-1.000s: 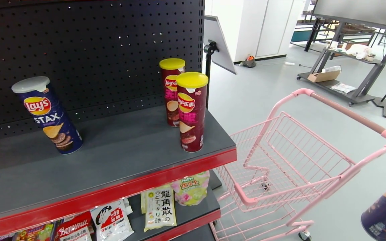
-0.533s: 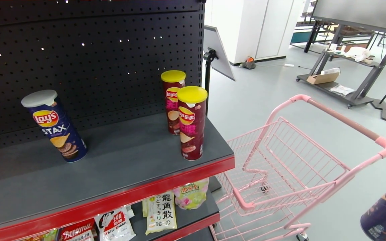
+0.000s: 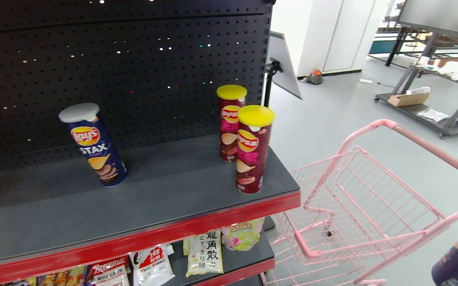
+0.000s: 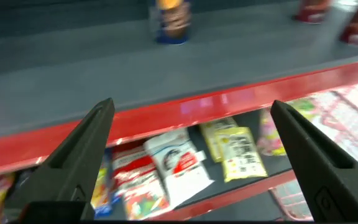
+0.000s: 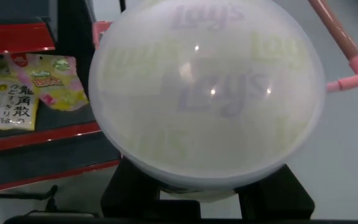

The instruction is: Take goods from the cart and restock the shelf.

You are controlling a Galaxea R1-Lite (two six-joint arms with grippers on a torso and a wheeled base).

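Where the right tool (image 5: 204, 198) shows its dark fingers (image 5: 132, 193), they are clamped on either side of a chip can (image 5: 207, 93), seen end-on with a round, translucent white lid. In the head view that held can (image 3: 457, 258) is navy blue with white lettering, low at the robot's right, beside the pink wire cart (image 3: 372, 198). The left tool (image 4: 191, 155) is spread wide with nothing between its fingers (image 4: 79, 155), facing the red front edge of the shelf (image 3: 165, 206). On that grey shelf stand a matching navy can (image 3: 94, 145) with a white lid and, near the end by the cart, two maroon cans (image 3: 253, 151) with yellow lids, one behind the other. Snack bags (image 3: 211, 254) lie on the lower shelf.
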